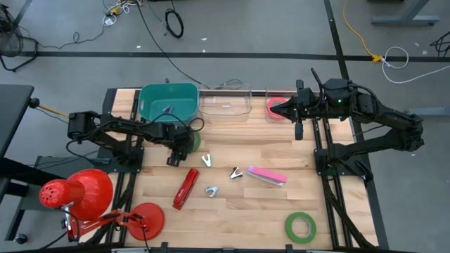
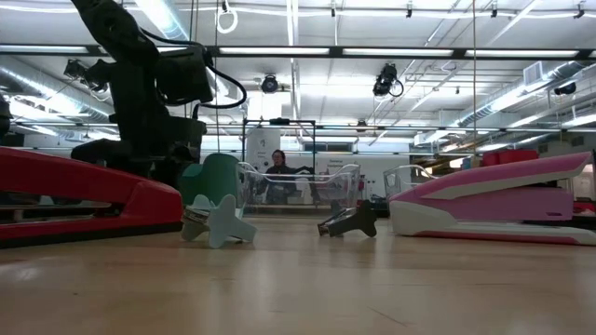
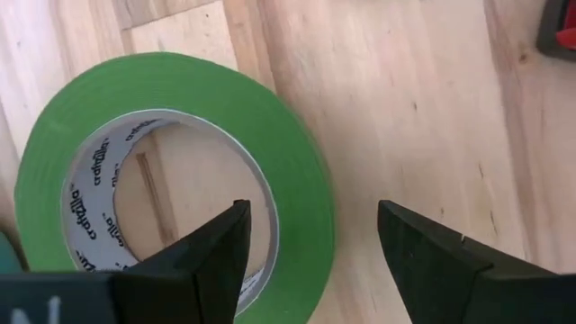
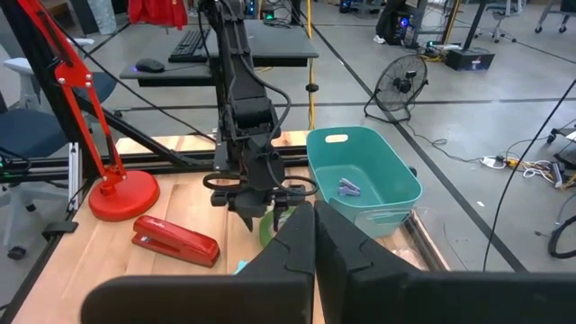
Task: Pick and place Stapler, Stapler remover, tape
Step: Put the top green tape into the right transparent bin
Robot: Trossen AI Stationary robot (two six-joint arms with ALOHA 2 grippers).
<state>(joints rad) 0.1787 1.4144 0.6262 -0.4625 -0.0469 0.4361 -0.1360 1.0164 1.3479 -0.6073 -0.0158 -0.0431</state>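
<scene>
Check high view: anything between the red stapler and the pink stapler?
Yes. Between the red stapler and pink stapler lie three staple removers on the table, visible in the high view.

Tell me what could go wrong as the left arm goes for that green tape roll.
1. The left end effector is open, one finger inside the flat green ring-shaped tape roll, the other outside. Closing may pinch only the wall and tilt the roll.
2. The teal plastic bin stands close by; a lifted roll could clip its rim.
3. The right end effector, shut, waits by the clear container, near any drop path.
</scene>
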